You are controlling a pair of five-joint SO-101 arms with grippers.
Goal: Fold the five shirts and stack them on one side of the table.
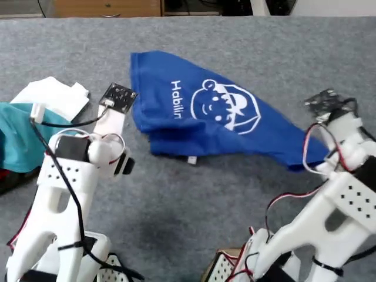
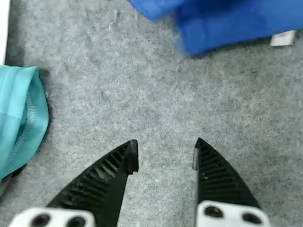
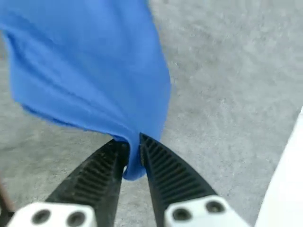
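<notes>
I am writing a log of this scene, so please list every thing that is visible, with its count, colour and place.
blue shirt: 1, blue with white print, middle of the table.
teal shirt: 1, teal, left edge of the table.
white shirt: 1 pile, white, behind the teal shirt.
table cover: 1, grey, felt-like, under everything.
wooden cabinet: 1, brown, beyond the far edge.
left tool: 1, black, open, above bare cover near the teal shirt.
right tool: 1, black, shut on a corner of the blue shirt.
</notes>
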